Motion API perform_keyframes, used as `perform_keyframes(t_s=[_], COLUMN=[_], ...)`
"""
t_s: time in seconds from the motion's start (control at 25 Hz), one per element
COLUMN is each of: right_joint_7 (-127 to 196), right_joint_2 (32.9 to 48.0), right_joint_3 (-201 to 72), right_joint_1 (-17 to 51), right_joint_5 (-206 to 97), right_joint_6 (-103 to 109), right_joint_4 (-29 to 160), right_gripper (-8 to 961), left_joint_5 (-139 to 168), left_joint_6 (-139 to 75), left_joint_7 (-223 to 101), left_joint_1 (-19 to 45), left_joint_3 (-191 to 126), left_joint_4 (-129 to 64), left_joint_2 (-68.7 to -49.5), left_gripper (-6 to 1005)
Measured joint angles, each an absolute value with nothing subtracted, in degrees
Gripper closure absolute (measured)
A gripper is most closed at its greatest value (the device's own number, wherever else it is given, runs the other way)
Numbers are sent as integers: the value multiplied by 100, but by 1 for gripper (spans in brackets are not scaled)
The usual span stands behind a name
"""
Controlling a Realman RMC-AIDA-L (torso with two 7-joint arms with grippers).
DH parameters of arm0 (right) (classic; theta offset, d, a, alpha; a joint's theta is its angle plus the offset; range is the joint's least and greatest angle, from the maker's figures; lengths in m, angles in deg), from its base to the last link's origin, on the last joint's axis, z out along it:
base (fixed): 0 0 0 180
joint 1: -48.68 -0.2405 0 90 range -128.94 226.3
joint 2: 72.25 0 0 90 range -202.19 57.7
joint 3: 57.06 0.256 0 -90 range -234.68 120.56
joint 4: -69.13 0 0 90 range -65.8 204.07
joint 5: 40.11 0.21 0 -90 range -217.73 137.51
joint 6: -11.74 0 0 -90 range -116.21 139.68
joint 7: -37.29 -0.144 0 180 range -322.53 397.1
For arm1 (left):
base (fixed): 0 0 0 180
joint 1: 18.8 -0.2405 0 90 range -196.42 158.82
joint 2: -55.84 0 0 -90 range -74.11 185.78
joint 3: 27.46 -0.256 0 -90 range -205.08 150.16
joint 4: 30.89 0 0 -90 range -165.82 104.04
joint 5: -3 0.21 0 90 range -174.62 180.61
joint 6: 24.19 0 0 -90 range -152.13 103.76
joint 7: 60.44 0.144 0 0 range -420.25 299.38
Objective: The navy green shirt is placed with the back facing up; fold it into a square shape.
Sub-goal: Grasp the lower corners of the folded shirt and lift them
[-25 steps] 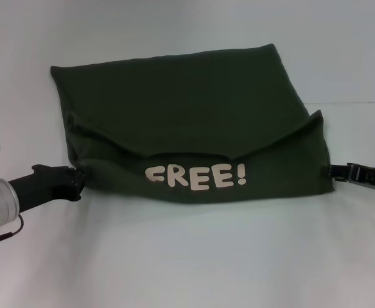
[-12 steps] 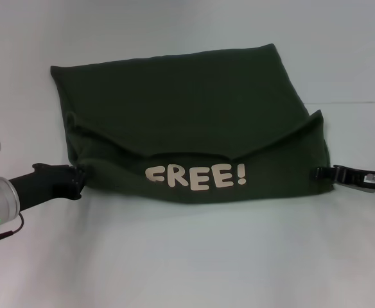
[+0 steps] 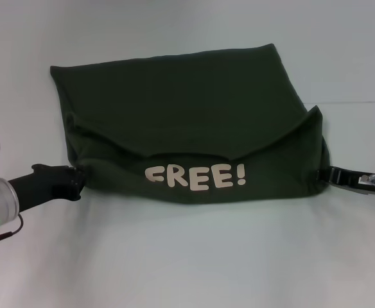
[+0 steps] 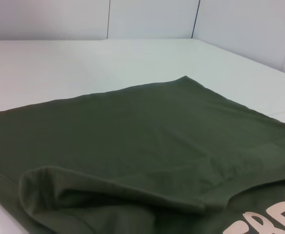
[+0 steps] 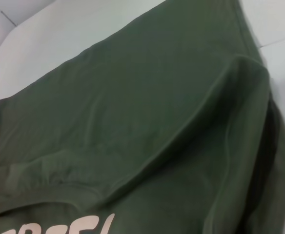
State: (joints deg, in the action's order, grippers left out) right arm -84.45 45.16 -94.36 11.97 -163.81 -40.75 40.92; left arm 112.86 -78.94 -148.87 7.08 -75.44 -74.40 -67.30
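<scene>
Dark green shirt (image 3: 187, 115) fills the middle of the head view, lying on the white worktop (image 3: 187, 256) with its near part folded up and over, so that a band along the lower edge shows the front with the cream "FREE!" lettering (image 3: 195, 176), while the plain fabric spreads toward the upper part of the frame. The left gripper (image 3: 77, 181) sits at the lower left, its black tip touching the folded corner of the shirt; whether it is clamped on the cloth or merely against it cannot be told. The right gripper (image 3: 325, 174) sits at the right edge of the frame, its tip at the lower right corner of the fold, and its grip cannot be told either. The left wrist view shows the shirt (image 4: 147, 146) across the lower two thirds of the frame, with a rolled hem of the fold at the lower left and part of the cream lettering (image 4: 269, 219) at the lower right; bare worktop (image 4: 59, 68) lies above it. The right wrist view is almost filled by the shirt (image 5: 132, 112), a raised crease running diagonally from upper right to lower left, a piece of the lettering (image 5: 79, 226) at the bottom edge, and white worktop (image 5: 274, 19) at the upper right corner.
</scene>
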Motion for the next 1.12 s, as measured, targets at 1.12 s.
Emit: perform_keyframes(t_s=[1.12], right_joint_7=[-6453], right_joint_2=[4433], right_joint_3=[-9147], right_joint_1=[2601], right_joint_5=[-14898], right_joint_6=[-6105], right_joint_4=[3641], right_gripper=[913], left_joint_5=[11265], left_joint_6=[-9361], left_joint_7=[-15015], left_joint_1=[189], left_joint_3=[-6741], left_joint_4=[-7651], left_joint_2=[-6642], left_gripper=[998])
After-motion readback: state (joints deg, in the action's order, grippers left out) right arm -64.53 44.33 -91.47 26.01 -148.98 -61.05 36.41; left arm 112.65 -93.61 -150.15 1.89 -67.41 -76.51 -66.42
